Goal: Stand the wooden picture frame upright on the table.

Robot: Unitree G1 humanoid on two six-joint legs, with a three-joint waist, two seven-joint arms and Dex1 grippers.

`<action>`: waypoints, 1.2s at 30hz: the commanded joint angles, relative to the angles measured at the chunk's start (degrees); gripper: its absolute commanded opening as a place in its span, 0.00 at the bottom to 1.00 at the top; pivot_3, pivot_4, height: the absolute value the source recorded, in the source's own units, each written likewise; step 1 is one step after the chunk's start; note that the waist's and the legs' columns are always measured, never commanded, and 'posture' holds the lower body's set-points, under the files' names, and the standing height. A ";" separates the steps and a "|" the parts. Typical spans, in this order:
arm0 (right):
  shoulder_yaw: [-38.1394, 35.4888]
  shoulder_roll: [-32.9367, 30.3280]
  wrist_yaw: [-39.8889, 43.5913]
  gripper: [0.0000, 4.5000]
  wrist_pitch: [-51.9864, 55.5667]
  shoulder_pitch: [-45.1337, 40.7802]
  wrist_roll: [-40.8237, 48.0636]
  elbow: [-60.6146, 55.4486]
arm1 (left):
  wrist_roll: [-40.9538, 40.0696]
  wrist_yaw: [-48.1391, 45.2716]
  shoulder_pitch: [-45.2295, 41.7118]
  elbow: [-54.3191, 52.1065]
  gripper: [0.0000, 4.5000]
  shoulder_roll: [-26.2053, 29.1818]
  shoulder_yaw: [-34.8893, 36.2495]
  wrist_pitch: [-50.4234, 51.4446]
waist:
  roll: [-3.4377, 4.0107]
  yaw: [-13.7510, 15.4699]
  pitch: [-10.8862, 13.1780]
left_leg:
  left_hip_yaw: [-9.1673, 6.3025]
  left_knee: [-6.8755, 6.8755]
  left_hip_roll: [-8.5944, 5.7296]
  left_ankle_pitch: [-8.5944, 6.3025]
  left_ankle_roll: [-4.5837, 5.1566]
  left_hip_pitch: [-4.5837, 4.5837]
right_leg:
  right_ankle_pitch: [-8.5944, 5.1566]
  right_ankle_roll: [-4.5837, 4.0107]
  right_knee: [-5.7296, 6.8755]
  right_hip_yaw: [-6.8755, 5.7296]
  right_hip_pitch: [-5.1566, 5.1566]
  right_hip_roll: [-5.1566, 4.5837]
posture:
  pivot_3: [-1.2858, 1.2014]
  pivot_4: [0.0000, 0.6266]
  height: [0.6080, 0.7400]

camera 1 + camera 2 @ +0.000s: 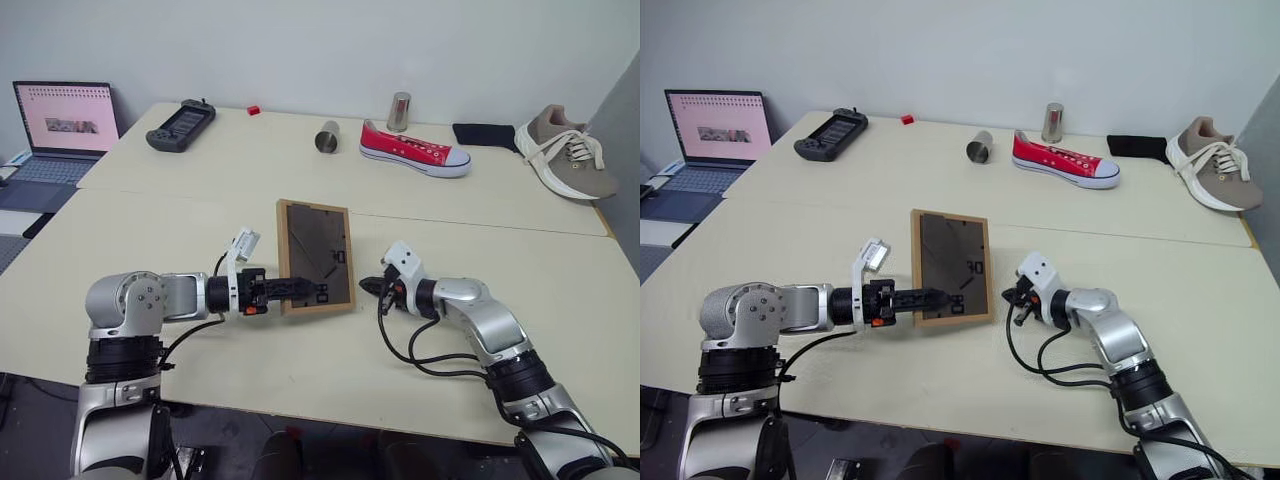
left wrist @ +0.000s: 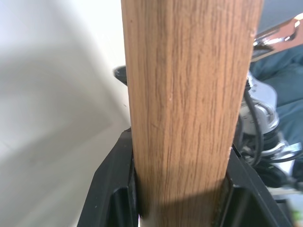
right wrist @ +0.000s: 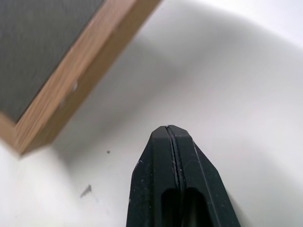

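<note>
The pale desk (image 1: pixel 300 390) stood before a plain white wall. On it, the wooden picture frame (image 1: pixel 316 257) stood with its back to me, its left edge clamped between my left fingers (image 2: pixel 113 189). It looked light, stiff and fragile-fronted, best gripped by the rim. White marks were unreadable. My right fingers (image 3: pixel 173 165) were clenched empty beside it.

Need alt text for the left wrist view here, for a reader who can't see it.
The left gripper is closed on the edge of the wooden picture frame, one black finger on each side of the light wood. The pale table lies behind.
</note>
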 commanded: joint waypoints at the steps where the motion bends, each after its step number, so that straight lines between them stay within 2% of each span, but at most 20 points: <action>1: -6.90 -6.40 8.85 0.10 6.64 -0.98 9.56 -6.79 | 0.60 -5.02 -3.08 -1.16 0.30 4.15 -2.09 -5.91 | 0.00 0.06 0.03 | 0.00 0.00 0.00 0.00 0.00 -0.01 | 0.00 0.00 0.00 0.00 0.00 0.00 | 0.52 0.24 1.00; 5: -10.73 -11.65 15.48 0.32 17.33 -4.73 20.21 -11.87 | 3.41 -9.14 -3.64 1.06 0.30 7.23 -5.58 -12.17 | 0.04 0.01 0.05 | 0.01 -0.08 0.00 0.00 0.01 -0.03 | 0.00 0.00 -0.04 0.00 -0.05 0.01 | 0.52 0.24 1.00; 8: -11.70 -10.85 15.31 0.49 21.26 -9.51 24.36 -12.38 | 5.38 -11.35 -4.39 3.24 0.30 7.83 -7.74 -16.17 | 0.03 -0.49 0.05 | 0.01 -0.10 0.07 -0.01 0.03 0.03 | 0.00 0.00 -0.04 0.01 -0.05 0.07 | 0.52 0.24 1.00; 11: -11.37 -6.86 12.31 0.62 22.18 -13.66 25.34 -11.08 | 6.84 -13.10 -5.34 4.39 0.30 7.76 -9.57 -18.84 | 0.03 -0.63 0.05 | 0.01 -0.08 0.08 -0.01 0.03 0.03 | 0.00 0.00 -0.02 0.03 -0.09 0.09 | 0.52 0.24 1.00; 12: -10.96 -5.25 11.77 0.69 22.55 -14.81 25.95 -10.86 | 6.97 -13.76 -5.63 4.42 0.30 7.68 -10.13 -19.21 | 0.04 -0.66 0.05 | 0.00 -0.08 0.08 -0.01 0.03 0.00 | 0.00 0.00 -0.02 0.02 -0.10 0.09 | 0.52 0.24 1.00; 18: -7.86 1.46 8.66 0.99 17.74 -20.04 22.34 -4.00 | 7.81 -15.88 -7.04 4.77 0.30 7.30 -11.73 -20.58 | 0.03 -0.19 0.05 | 0.02 -0.07 0.05 -0.01 0.03 -0.08 | 0.00 0.00 0.00 0.02 -0.15 0.06 | 0.52 0.24 1.00; 25: -6.50 5.79 7.33 1.00 13.89 -23.46 20.35 1.55 | 7.32 -15.95 -7.19 4.17 0.30 7.11 -11.55 -20.02 | 0.03 -0.11 0.05 | 0.04 -0.08 0.06 -0.01 0.02 -0.10 | 0.00 0.00 0.03 0.00 -0.22 0.04 | 0.52 0.24 1.00; 31: -6.84 5.71 12.06 1.00 21.64 -22.48 28.82 -6.92 | 7.16 -15.81 -6.42 3.58 0.30 7.38 -11.33 -19.67 | 0.06 -0.11 0.06 | 0.04 -0.09 0.06 -0.01 0.02 -0.14 | 0.00 0.00 0.09 -0.01 -0.30 0.04 | 0.52 0.24 1.00; 36: -6.88 2.18 14.56 1.00 27.14 -20.62 33.83 -12.73 | 7.21 -15.92 -5.60 3.24 0.30 7.77 -11.09 -19.57 | 0.06 -0.12 0.06 | 0.03 -0.09 0.08 -0.01 0.03 -0.14 | 0.00 -0.01 0.10 -0.03 -0.30 0.05 | 0.52 0.24 1.00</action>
